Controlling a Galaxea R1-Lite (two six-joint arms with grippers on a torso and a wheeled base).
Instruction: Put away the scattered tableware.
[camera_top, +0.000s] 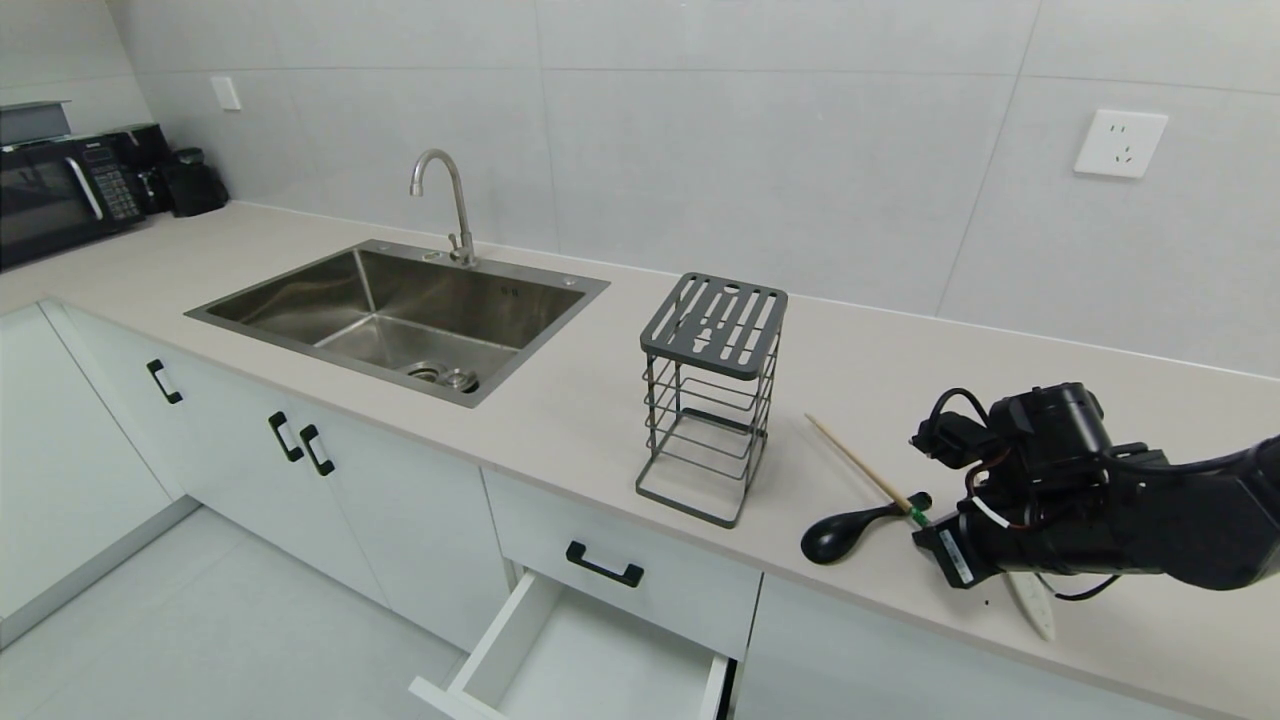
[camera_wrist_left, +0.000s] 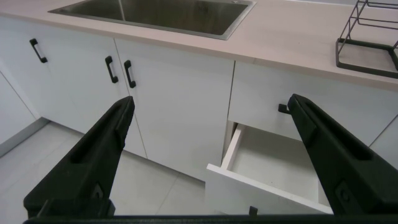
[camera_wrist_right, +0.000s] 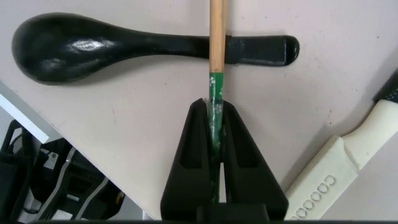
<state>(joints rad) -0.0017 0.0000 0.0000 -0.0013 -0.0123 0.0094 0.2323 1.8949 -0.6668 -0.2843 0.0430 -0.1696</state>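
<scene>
While right gripper (camera_wrist_right: 215, 111) clamped green end of chopstick (camera_wrist_right: 216, 37) on counter, lower right of head frame, shaft ran up-left across black spoon (camera_wrist_right: 93, 46) handle toward rack (camera_top: 712, 395). Left gripper (camera_wrist_left: 211, 104) gaped above open drawer (camera_wrist_left: 273, 165).

On the tabletop (camera_top: 600, 400) stands the wire rack (camera_top: 715, 320), with the sink (camera_top: 330, 300) at its ten o'clock and the microwave (camera_top: 55, 195) farther off the same way. At the rack's four o'clock a chopstick (camera_top: 850, 458) crosses over a spoon (camera_top: 835, 535) handle, with a knife (camera_top: 1030, 605) near at their four o'clock. An open drawer (camera_top: 560, 660) lies below the tabletop at the rack's seven o'clock.
</scene>
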